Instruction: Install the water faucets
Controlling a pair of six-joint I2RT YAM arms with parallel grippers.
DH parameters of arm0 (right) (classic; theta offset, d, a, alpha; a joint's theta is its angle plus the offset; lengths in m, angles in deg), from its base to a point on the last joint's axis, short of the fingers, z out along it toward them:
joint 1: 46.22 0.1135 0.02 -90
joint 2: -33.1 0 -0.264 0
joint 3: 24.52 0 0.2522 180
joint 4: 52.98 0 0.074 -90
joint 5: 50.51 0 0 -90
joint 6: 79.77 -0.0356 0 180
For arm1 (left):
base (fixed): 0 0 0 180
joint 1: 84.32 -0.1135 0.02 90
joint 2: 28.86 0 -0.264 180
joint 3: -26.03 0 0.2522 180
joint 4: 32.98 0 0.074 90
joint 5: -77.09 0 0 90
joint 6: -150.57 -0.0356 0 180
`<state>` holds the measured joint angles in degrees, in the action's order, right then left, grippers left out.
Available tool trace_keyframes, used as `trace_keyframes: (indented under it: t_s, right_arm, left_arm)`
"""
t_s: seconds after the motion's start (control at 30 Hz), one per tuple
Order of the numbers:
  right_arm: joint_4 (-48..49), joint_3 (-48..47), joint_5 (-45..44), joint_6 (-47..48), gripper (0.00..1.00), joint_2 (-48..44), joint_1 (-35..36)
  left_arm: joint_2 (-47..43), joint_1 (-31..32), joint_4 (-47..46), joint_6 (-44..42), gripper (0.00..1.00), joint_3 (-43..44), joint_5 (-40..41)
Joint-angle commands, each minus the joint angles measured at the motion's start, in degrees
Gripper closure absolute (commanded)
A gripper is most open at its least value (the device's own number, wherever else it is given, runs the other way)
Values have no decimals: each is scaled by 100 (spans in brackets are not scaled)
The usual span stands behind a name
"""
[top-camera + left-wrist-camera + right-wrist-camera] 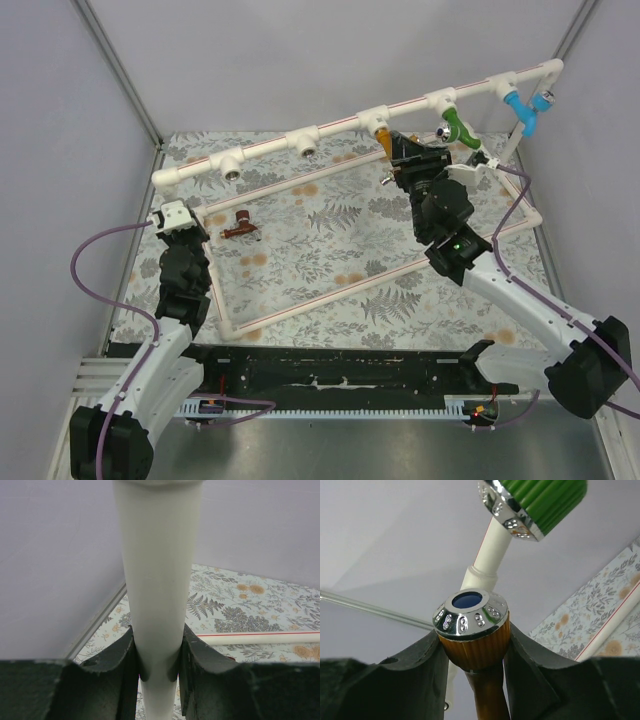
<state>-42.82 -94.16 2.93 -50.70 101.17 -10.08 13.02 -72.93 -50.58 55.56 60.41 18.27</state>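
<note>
Right fingers [395, 680] clamp the orange tap [475, 645], presumably to screw it in — left fingers [100, 680] pinch the pipe [157, 580], seemingly steadying it.

- Top external: high above and behind the arm bases [105, 440], looking down over the whole table [330, 230] and the white pipe frame [340, 128].
- Left wrist: pressed close, facing one frame post [157, 580] head-on (floral table behind it).
- Right wrist: close, tilted upward at the orange-yellow faucet [472, 635] and green tap [540, 502]; the top view shares both.
</note>
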Motion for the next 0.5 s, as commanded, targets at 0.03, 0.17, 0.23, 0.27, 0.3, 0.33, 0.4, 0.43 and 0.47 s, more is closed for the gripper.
trace_keyframes:
  t_s: [0.03,0.17,0.23,0.27,0.3,0.33,0.4,0.43,0.47]
  right_arm:
    - [49,313,-564,-522,55,-250,-151]
    - [683,569,-20,1386,31,-698,-160]
    - [885,744,524,2388,25,-987,-212]
    - [921,832,683,2749,25,-1128,-239]
    - [913,920,885,3284,23,-1312,-274]
    - [843,973,1018,3733,22,-1462,-292]
    - [475,956,1307,4943,21,-1840,-300]
    - [186,904,1631,5655,20,-1972,-301]
    - [-104,807,1956,6462,19,-2104,-301]
  left_arm:
    - [-49,108,-266,27,98,153,-376]
    - [-41,108,-266,18,98,153,-367]
    - [-40,108,-257,18,98,153,-376]
    - [-32,108,-248,27,98,153,-376]
    - [-32,108,-257,27,98,153,-384]
    - [-23,108,-248,27,98,153,-376]
    - [-14,100,-240,36,98,153,-376]
    - [-31,108,-240,27,98,153,-384]
    - [-23,108,-231,27,98,153,-384]
